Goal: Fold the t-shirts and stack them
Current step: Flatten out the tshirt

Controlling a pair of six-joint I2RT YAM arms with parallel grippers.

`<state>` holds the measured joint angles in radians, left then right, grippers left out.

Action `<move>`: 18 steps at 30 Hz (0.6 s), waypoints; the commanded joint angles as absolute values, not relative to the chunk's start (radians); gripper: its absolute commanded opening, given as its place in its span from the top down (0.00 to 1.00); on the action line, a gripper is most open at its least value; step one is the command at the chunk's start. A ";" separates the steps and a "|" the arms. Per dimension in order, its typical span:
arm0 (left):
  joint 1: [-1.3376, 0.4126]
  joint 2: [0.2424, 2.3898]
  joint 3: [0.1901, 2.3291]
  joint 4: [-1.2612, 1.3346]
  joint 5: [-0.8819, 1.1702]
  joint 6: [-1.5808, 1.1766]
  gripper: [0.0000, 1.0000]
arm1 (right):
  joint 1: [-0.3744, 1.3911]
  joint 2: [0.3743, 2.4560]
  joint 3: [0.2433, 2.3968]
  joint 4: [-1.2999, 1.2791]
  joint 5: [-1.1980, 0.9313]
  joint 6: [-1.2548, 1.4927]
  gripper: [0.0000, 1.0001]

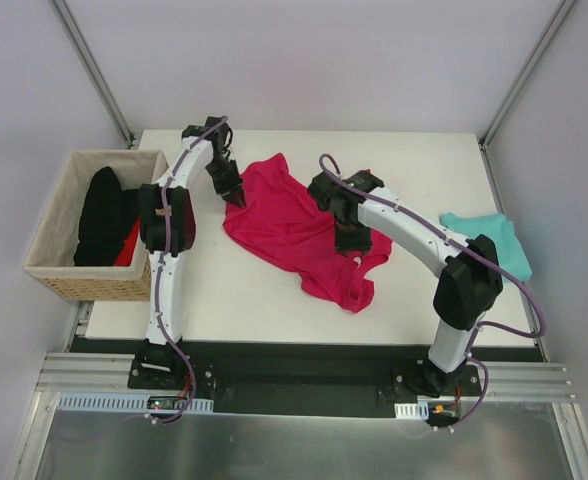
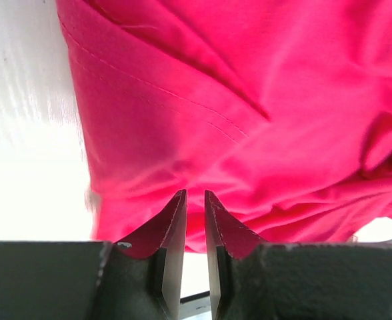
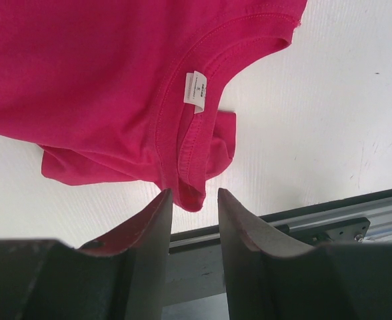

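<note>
At the far left, over the table's edge, we see a woven wicker basket [image 1: 46, 225] holding a heap of black cloth [image 1: 102, 215] with a bit of red fabric [image 1: 129, 245] on its near right side.

Just right of the basket, the left arm reaches out to the left gripper [image 1: 236, 197] [image 2: 195, 193], which sits at the left edge of the crimson-pink t-shirt [image 1: 284, 225] [image 2: 249, 100] [image 3: 83, 80]. In the left wrist view its fingers are nearly together, with only a narrow slit between them. The tips meet the shirt's rumpled edge, but we cannot tell whether any cloth is nipped.

The crimson-pink t-shirt lies spread and wrinkled in the middle of the white table [image 1: 224, 300], unfolded, with its collar toward the near right.

The right gripper [image 1: 352, 243] [image 3: 191, 192] hovers well above that collar end. Its fingers stand apart, and a fold of the collar lies well beneath the tips, just below the small white neck label [image 3: 196, 91]. The fingers do not press the fold.

At the far right, well apart from the pink shirt, the teal t-shirt [image 1: 489, 240] lies crumpled at the table's right edge, behind the right arm's elbow.
</note>
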<state>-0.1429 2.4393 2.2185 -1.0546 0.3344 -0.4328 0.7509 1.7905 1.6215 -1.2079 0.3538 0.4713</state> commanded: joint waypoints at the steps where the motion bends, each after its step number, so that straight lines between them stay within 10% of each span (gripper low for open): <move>1: -0.140 2.324 2.215 -1.037 0.325 -0.449 0.83 | 0.746 1.763 1.631 -1.216 0.356 0.479 0.64; 18: -0.138 2.451 2.273 -1.069 0.307 -0.443 0.82 | 0.727 1.741 1.621 -1.230 0.364 0.482 0.64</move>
